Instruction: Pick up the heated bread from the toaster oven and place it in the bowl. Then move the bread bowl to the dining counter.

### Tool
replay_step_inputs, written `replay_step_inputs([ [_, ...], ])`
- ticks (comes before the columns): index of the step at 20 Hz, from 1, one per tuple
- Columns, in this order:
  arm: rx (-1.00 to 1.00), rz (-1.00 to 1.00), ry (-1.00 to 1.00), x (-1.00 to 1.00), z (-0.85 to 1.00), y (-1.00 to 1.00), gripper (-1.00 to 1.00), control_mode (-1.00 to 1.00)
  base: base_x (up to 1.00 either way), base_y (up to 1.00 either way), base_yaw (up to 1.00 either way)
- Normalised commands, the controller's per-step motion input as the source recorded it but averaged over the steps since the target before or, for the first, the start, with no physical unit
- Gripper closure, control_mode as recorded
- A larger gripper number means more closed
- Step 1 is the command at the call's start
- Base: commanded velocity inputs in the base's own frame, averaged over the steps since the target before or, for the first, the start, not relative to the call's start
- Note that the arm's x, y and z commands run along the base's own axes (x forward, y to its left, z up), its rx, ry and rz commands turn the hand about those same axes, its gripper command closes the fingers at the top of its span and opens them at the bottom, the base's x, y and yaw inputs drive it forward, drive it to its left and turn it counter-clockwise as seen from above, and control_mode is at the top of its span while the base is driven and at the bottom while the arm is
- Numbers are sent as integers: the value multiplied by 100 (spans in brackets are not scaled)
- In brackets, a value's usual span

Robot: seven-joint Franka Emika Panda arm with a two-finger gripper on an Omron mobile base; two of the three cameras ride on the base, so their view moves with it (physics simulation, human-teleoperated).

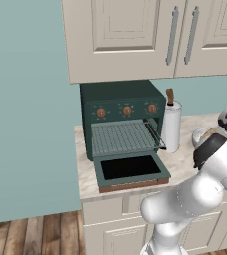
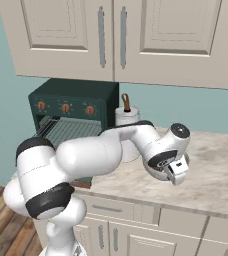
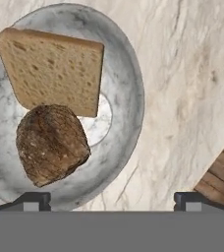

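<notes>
Open gripper [image 3: 111, 201], empty, jaws spread wide above the bowl [image 3: 128, 93] on the counter [image 3: 182, 74]. Bread slice [image 3: 52, 69] and a brown roll [image 3: 50, 142] lie inside; the oven [image 1: 123, 117] rack is bare. Placing appears done; next, grasp the bowl's rim for carrying to the dining counter.

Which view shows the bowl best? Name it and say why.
The hand view: the bowl lies open from above, holding a bread slice and a dark roll. The left base view shows only a sliver of it behind the arm; the right base view shows only part of it around the gripper.
</notes>
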Motion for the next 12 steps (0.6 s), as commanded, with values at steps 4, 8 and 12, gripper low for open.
replay_step_inputs([
  [4, 8, -1, 10, 24, -50, -5, -100, -100, 0, 0, 0],
  [8, 7, -1, 4, 30, -34, -7, -100, -100, 0, 0, 0],
  [12, 3, -3, 2, 24, -23, -6, -100, -100, 0, 0, 0],
])
